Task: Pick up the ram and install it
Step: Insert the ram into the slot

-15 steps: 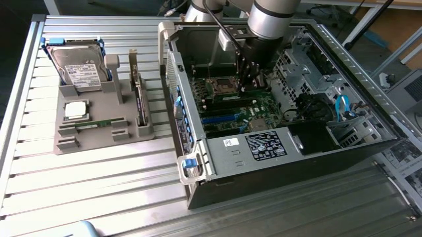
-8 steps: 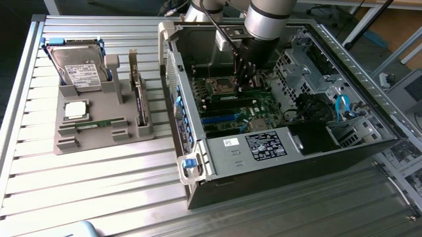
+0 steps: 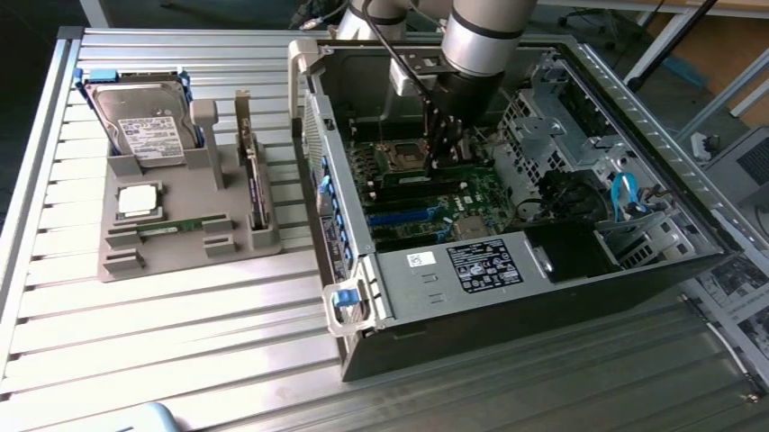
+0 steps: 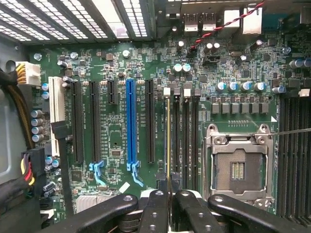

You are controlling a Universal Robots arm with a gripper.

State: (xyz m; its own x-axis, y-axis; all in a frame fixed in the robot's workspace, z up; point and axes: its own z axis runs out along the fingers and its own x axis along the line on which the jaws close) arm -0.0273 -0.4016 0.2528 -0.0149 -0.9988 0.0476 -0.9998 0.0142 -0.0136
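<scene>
Pincer (image 4: 168, 193) clamps the ram (image 4: 168, 141), seen edge-on over motherboard (image 4: 116, 73) slots.

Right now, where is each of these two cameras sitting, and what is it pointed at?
Exterior view: off the arm, high up, looking down at the open computer case and parts holder; the arm reaches in, its gripper low.
Wrist view: on the wrist, facing the motherboard; the gripper is shut on the ram, seen edge-on.
Shared: the empty processor socket.
</scene>
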